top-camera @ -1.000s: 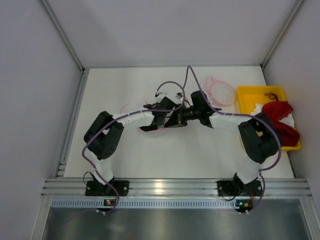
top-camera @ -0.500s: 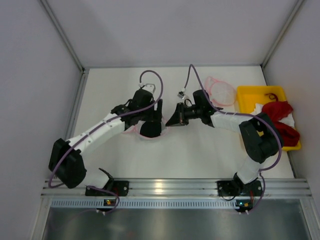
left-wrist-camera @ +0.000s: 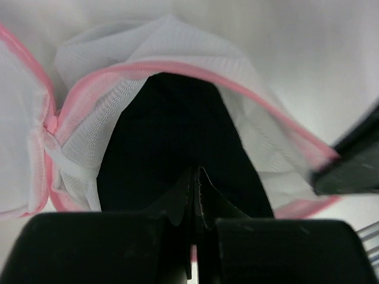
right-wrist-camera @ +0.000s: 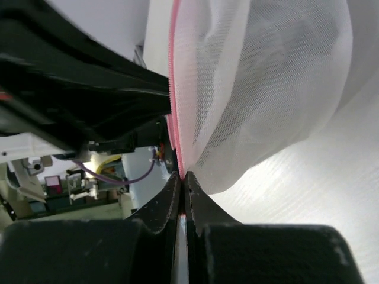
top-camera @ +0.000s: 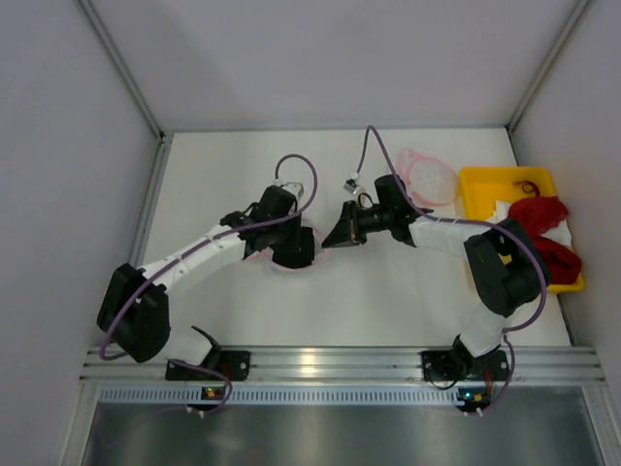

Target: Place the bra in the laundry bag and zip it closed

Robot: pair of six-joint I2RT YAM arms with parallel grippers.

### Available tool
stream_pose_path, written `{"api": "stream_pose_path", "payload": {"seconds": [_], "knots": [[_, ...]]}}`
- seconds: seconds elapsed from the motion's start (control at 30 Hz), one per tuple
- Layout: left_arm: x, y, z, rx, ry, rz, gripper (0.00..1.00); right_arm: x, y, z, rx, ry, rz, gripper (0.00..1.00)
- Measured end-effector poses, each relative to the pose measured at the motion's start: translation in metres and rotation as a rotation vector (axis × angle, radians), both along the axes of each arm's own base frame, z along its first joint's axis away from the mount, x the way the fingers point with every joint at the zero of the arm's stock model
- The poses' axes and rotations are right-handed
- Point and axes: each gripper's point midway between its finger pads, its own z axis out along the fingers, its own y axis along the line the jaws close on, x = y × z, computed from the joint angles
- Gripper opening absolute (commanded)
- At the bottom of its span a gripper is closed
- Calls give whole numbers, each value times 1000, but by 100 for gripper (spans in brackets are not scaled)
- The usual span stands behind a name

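Bra [left-wrist-camera: 172, 136] fills the open laundry bag [left-wrist-camera: 89, 115] — right gripper [right-wrist-camera: 182, 175] pinching its rim.

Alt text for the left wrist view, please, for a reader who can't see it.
The left gripper has its fingers closed and empty above a black fabric bra, which lies inside the open mouth of a white mesh laundry bag with pink zip trim. The bag's rim arches over the bra, and the white table shows behind.
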Motion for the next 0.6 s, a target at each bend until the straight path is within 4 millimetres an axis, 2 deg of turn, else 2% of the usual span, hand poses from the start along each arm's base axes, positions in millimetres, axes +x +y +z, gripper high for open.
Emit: {"api": "stream_pose_path", "payload": {"seconds": [0.17, 0.2, 0.27, 0.3, 0.4, 0.43, 0.5, 0.53, 0.57, 0.6], "knots": [[2, 4, -60, 91, 135, 69, 0, 5, 10, 27, 108, 16, -8, 0], [2, 5, -79, 122, 181, 80, 0, 6, 12, 34, 139, 25, -13, 0], [4, 3, -95, 141, 223, 92, 0, 5, 13, 40, 171, 45, -20, 0], [6, 2, -97, 137, 235, 96, 1, 4, 13, 41, 182, 64, -25, 0], [19, 2, -89, 109, 222, 111, 12, 1, 11, 40, 193, 102, -32, 0], [21, 3, -87, 102, 221, 113, 23, 1, 12, 40, 194, 106, -33, 0], [20, 4, -81, 85, 220, 90, 33, 0, 11, 38, 184, 98, -29, 0], [20, 3, -74, 71, 208, 74, 37, 0, 10, 36, 175, 95, -26, 0], [18, 2, -66, 57, 194, 58, 47, -1, 9, 32, 160, 92, -24, 0], [16, 2, -55, 38, 171, 36, 50, -1, 9, 29, 146, 86, -20, 0]]}}
